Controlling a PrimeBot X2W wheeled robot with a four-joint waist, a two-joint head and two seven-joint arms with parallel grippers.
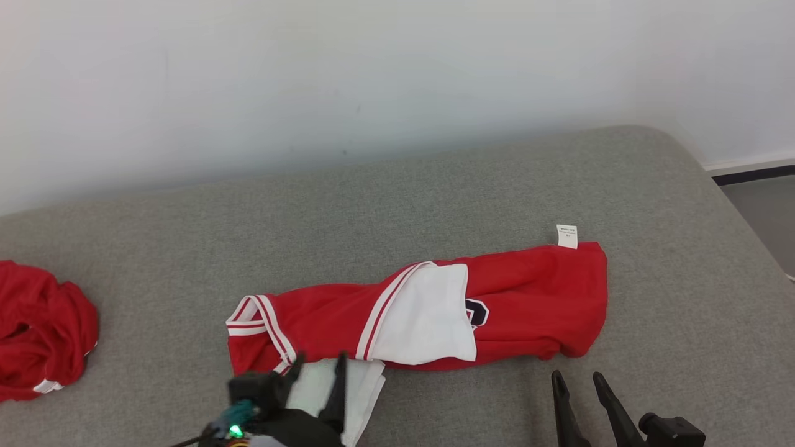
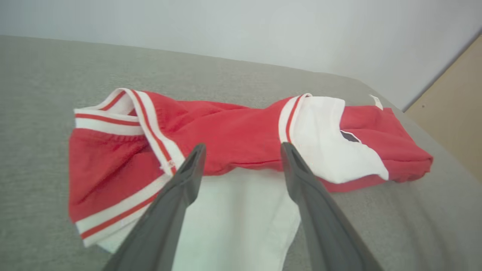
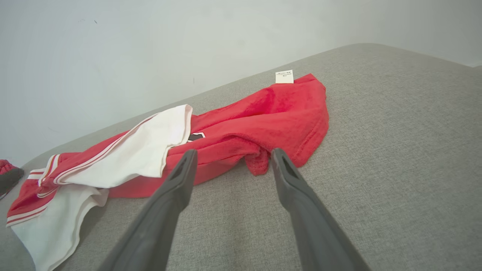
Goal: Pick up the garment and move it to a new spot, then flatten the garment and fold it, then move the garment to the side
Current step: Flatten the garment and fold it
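A red and white sports garment with striped edges (image 1: 534, 304) lies across the middle of the grey fabric bed (image 1: 435, 186). It is a long, bunched strip. A white flap is folded over its middle, and more white cloth sticks out at the near left. A small white label (image 1: 566, 236) pokes out at the far right corner.

The left claw (image 1: 319, 358) hangs over the white cloth at the near left end. Its two dark fingers are wide apart and hold nothing. The right claw (image 1: 576, 375) is near the right end, just in front of the red edge and not touching it. It is wide open too, and it is empty.

I think the garment is already at its new spot, because no claw holds it. It looks half folded along its length, but it is lumpy and not flat. So the smoothing and neat folding seem to be left, and then the move to the side.

A crumpled red cloth (image 1: 43, 329) sits far off on the left edge of the bed.
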